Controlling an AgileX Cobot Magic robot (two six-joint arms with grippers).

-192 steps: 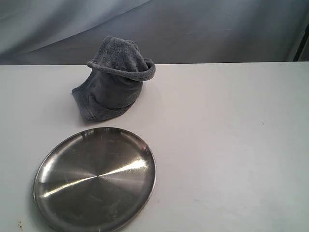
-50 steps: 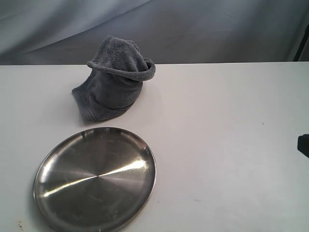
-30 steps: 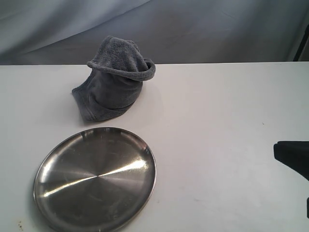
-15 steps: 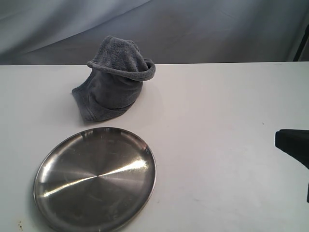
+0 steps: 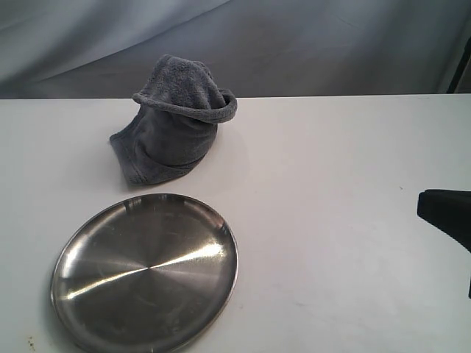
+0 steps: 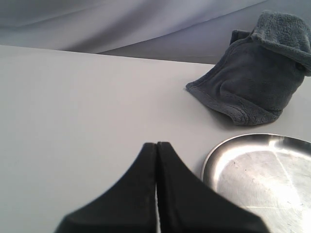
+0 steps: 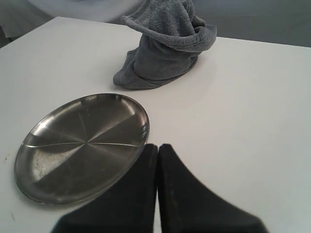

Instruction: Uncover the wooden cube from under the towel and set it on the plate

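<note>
The dark grey-blue towel [image 5: 176, 121] stands heaped in a tall bundle at the back left of the white table; it also shows in both wrist views as the towel [image 6: 255, 77] and the towel [image 7: 163, 46]. The wooden cube is hidden. In front of the bundle lies the shiny steel plate [image 5: 145, 271], bare, also seen as the plate [image 7: 80, 145] and the plate [image 6: 262, 177]. My right gripper [image 5: 427, 209] pokes in at the right edge, shut and holding nothing [image 7: 158, 145]. My left gripper [image 6: 156, 144] is shut and holds nothing, outside the exterior view.
The white table [image 5: 338, 220] runs to a back edge just behind the towel, with a grey cloth backdrop [image 5: 309, 44] beyond it. A few small dark specks mark the tabletop near the plate's front left.
My right gripper came in from the right edge of the exterior view over the last seconds and has hardly shifted in the last half second. Towel and plate have not moved.
</note>
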